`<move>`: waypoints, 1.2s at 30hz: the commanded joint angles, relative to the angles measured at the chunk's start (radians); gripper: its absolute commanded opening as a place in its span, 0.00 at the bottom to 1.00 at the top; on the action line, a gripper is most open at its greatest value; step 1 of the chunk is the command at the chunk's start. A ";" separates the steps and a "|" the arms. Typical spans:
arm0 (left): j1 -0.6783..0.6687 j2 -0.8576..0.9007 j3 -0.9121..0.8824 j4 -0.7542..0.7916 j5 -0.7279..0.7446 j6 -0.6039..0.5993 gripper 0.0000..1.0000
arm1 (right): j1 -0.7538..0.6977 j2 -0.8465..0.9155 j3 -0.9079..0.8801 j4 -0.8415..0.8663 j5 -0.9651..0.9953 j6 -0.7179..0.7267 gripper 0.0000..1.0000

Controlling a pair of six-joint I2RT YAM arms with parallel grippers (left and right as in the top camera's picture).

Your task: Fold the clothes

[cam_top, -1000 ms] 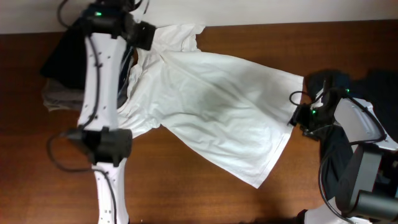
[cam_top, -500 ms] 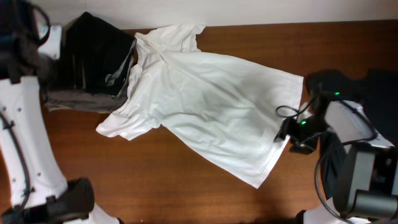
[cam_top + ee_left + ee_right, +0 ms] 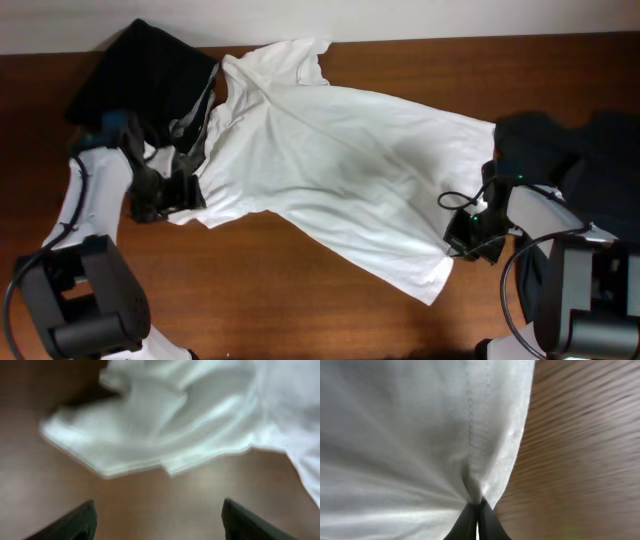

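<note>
A white T-shirt (image 3: 340,170) lies spread and wrinkled across the middle of the brown table (image 3: 300,300). Its hem points to the front right and a sleeve to the left. My left gripper (image 3: 168,196) hovers low at that left sleeve (image 3: 160,430). It is open, its two dark fingertips (image 3: 75,522) wide apart over bare wood, just short of the cloth. My right gripper (image 3: 466,236) sits at the right edge of the hem. In the right wrist view my right gripper (image 3: 478,512) is shut on the stitched hem (image 3: 485,460), and the cloth bunches into the pinch.
A black garment (image 3: 150,75) lies on grey cloth (image 3: 185,125) at the back left, beside the shirt's shoulder. A pile of dark clothes (image 3: 570,150) lies at the right edge, behind my right arm.
My left arm has swung down from the back left to the shirt's left sleeve. My right gripper slid forward along the hem and shut on it, pulling the hem corner slightly.
</note>
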 commanded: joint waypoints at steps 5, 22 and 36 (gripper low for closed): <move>0.000 -0.006 -0.268 0.333 0.116 -0.021 0.79 | -0.010 0.034 0.017 0.014 0.181 -0.004 0.05; 0.001 -0.039 -0.332 -0.026 0.221 -0.029 0.00 | -0.152 0.034 0.072 -0.018 0.229 -0.102 0.11; 0.001 -0.218 -0.308 0.259 -0.017 -0.033 0.81 | -0.156 0.034 0.079 -0.002 0.241 -0.101 0.11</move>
